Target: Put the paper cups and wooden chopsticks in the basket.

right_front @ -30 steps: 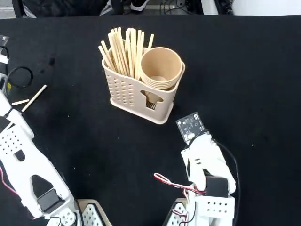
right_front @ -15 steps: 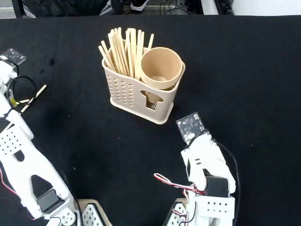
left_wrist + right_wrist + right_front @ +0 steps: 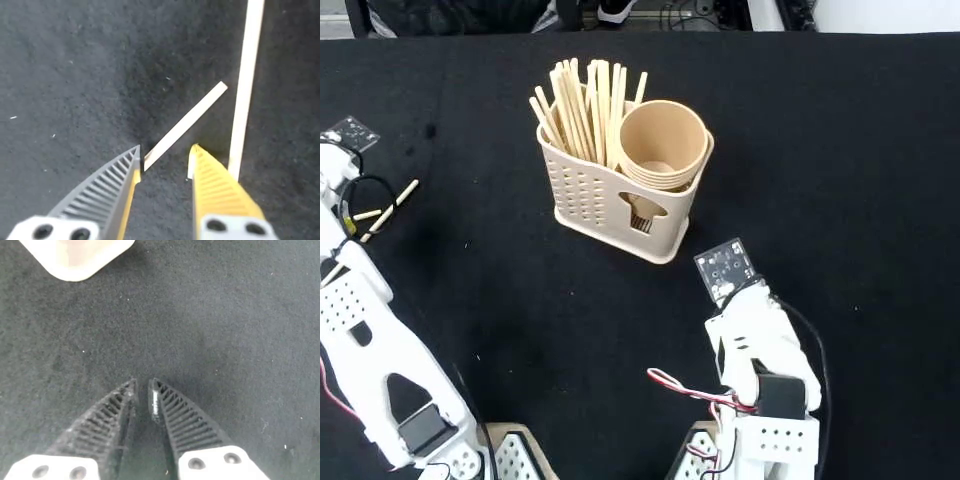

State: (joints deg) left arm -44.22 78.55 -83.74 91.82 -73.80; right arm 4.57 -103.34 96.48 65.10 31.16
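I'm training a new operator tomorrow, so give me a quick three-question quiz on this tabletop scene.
1. True or false: the paper cups sit stacked inside the basket.
2. How many wooden chopsticks lie loose on the table, outside the basket?
3. The left tool is: A) open, above a loose chopstick; B) shut on a cup; C) inside the basket.
Key: 1 true; 2 two; 3 A.
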